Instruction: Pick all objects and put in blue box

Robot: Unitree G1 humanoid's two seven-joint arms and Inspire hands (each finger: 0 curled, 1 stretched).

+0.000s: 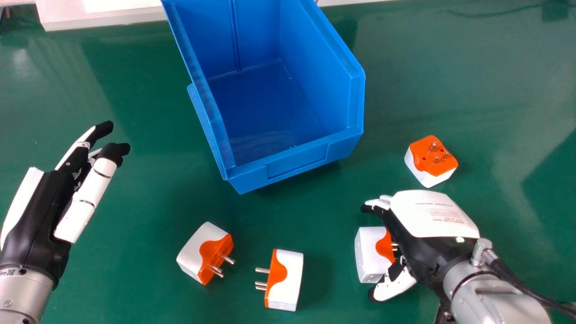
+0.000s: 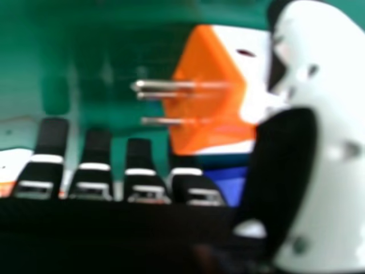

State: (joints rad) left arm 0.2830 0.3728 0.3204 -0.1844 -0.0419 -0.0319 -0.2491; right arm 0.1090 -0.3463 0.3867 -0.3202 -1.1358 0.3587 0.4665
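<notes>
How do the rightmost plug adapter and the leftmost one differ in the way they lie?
The rightmost adapter has its orange pin face up; the leftmost adapter has a mostly white side up. The rightmost adapter's pins point upward, the leftmost adapter's out sideways. Both are white and orange with metal pins, and both rest outside the blue box.

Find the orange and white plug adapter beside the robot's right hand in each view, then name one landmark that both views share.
Head view: the plug adapter is in the lower right part, its prongs pointing toward the right hand.
Right hand view: the plug adapter is just beyond the fingertips, its prongs pointing away from the thumb.
Shared landmark: the right hand's thumb, close beside the adapter.
</notes>
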